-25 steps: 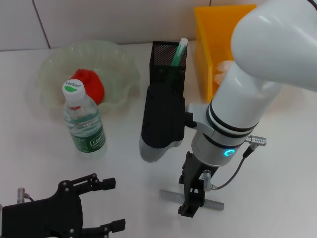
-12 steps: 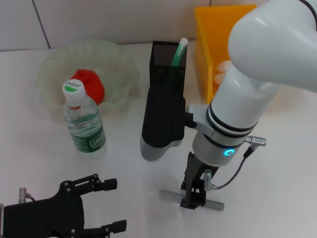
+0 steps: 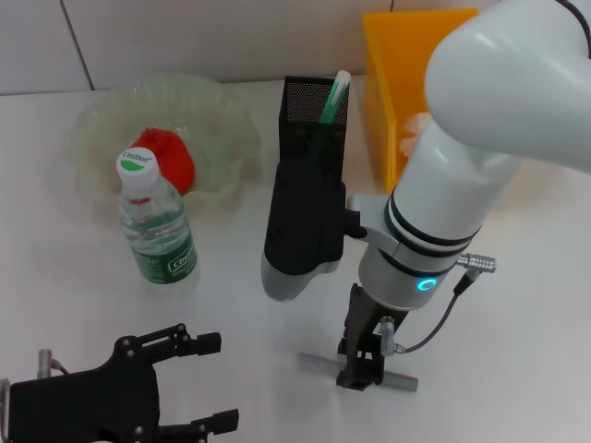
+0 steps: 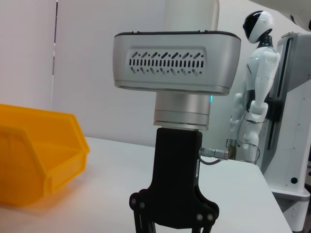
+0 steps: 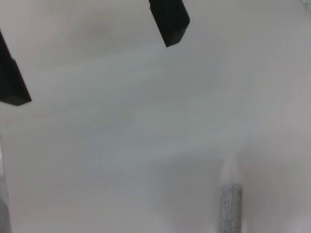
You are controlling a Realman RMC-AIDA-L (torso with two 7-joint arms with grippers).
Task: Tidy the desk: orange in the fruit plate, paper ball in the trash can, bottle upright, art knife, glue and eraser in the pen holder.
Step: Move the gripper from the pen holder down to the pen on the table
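A grey art knife [image 3: 319, 363] lies flat on the white desk near the front. My right gripper [image 3: 362, 374] stands right over its middle, fingers pointing down. In the right wrist view its two black fingertips [image 5: 169, 20] are apart with nothing between them, and one end of the knife [image 5: 230, 206] shows. The bottle [image 3: 157, 226] stands upright. A red-orange fruit [image 3: 166, 157] lies in the pale green fruit plate [image 3: 102, 125]. The black mesh pen holder [image 3: 316, 103] holds a green glue stick [image 3: 335, 95]. A paper ball [image 3: 417, 127] lies in the yellow bin [image 3: 388, 55]. No eraser shows. My left gripper [image 3: 217, 381] is open at the front left.
My right arm's black-and-silver wrist body [image 3: 300, 231] hangs in front of the pen holder and hides its lower part. In the left wrist view the right arm's gripper [image 4: 172, 218] and the yellow bin [image 4: 34, 165] show. A wall stands behind the desk.
My right gripper has closed partway over the art knife. My left gripper has drifted a little to the right in the view.
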